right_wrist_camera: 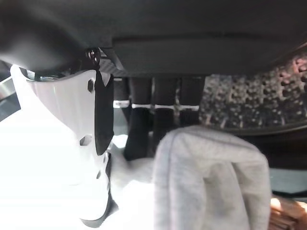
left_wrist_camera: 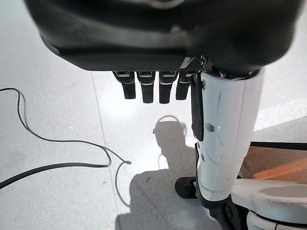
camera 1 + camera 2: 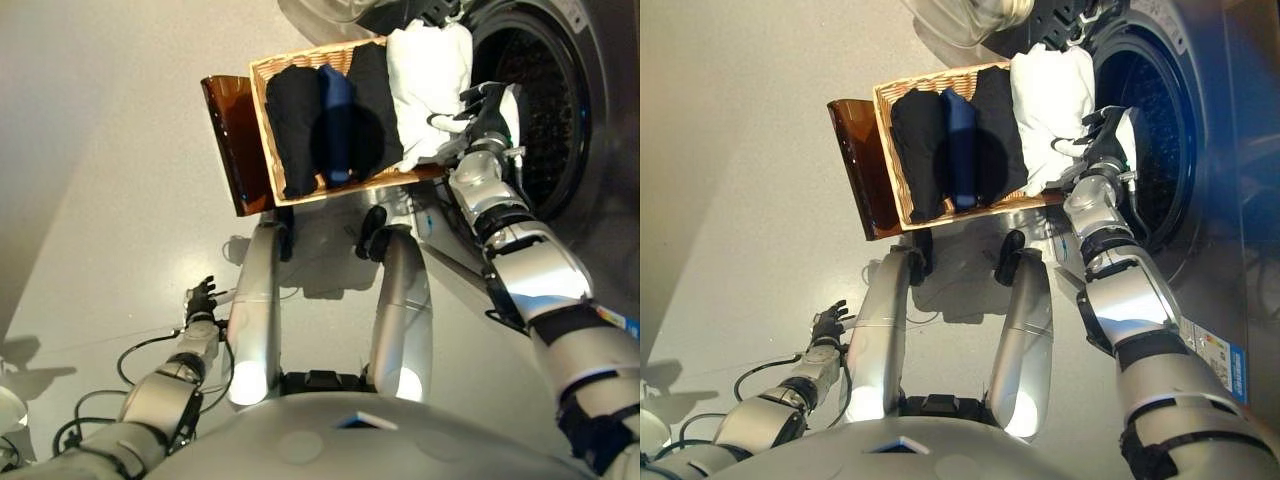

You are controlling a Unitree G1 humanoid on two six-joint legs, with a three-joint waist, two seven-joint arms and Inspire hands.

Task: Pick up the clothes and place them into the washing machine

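A shallow wicker basket rests on a low dark brown box beside the washing machine's open drum. It holds black clothes, a blue garment and a white garment bunched at the end nearest the drum. My right hand is at that end, its fingers and white-covered thumb half open and closing on the white garment, with the drum just beyond. My left hand hangs low over the floor at my left side, its fingers relaxed and empty.
The machine's round door stands open above the basket's far edge. Grey floor stretches to the left of the box.
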